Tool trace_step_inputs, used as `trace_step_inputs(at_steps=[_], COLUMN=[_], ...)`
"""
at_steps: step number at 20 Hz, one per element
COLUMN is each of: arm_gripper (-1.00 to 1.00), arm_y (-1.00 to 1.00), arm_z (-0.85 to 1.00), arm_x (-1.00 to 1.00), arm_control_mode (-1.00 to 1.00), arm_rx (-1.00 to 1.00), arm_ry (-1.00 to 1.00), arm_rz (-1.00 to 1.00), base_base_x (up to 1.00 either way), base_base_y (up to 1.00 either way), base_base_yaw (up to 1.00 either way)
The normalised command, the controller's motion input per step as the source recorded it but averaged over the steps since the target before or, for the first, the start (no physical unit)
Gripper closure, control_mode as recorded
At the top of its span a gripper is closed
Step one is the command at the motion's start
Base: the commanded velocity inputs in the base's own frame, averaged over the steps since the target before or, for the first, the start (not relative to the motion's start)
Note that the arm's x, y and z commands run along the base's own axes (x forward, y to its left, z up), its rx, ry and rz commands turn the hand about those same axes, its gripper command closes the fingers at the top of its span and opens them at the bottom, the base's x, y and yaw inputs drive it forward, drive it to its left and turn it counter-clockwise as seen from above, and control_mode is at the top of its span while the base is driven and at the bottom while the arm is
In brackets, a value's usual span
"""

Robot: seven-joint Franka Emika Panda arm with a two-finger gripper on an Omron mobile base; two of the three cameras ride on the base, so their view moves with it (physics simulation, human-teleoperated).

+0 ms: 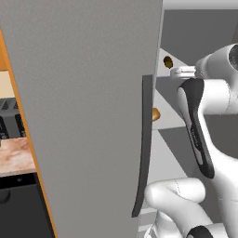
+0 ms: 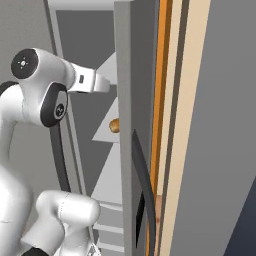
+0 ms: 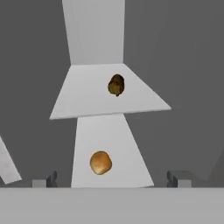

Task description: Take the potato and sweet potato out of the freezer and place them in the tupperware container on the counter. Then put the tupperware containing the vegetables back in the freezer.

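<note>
Grey and plain, the freezer [image 1: 88, 116] stands with its big flat door swung open, the long dark curved handle [image 1: 143, 148] running down the door's edge in the left base view. Inside, pale grey shelves [image 3: 105, 98] are stacked one above another against a darker grey back wall.

Sweet potato [image 3: 116, 85]: a small, darker reddish-brown lump resting on the upper shelf, toward its right half in the hand view; in the left base view it peeks out just past the door's edge, level with the arm's wrist.

Potato [image 3: 100, 162]: a lighter tan-golden, roundish lump lying on the shelf below, well apart from the sweet potato and lower left of it in the hand view. In both base views it shows as a small golden spot just beside the door's edge.

Claw [image 3: 111, 180]: carried at shelf height by the white arm and pointed into the freezer. Its two dark fingertips [image 3: 51, 178] stand spread wide at the bottom of the hand view, with nothing between them; the claw touches neither vegetable.

Table [image 1: 16, 155]: a reddish-brown and cream marbled top visible left of the open door, with a dark slotted toaster [image 1: 10, 122] standing on it.
</note>
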Motion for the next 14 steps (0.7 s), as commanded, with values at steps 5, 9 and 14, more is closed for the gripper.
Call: trace_step_inputs(at_steps=[5,9,14], arm_gripper=[-1.00,-1.00,-1.00], arm_y=[-0.18,-0.29,-0.30], arm_z=[0.28,0.09,0.00], arm_x=[0.83,0.82,0.77], arm_control_mode=[-1.00,-1.00,-1.00], arm_rx=[0.01,0.05,0.07], arm_ry=[0.00,0.01,0.05], arm_rz=[-0.01,0.00,0.00], base_base_x=[0.00,0.00,0.00], base_base_y=[0.00,0.00,0.00], base_base_yaw=[0.00,0.00,0.00])
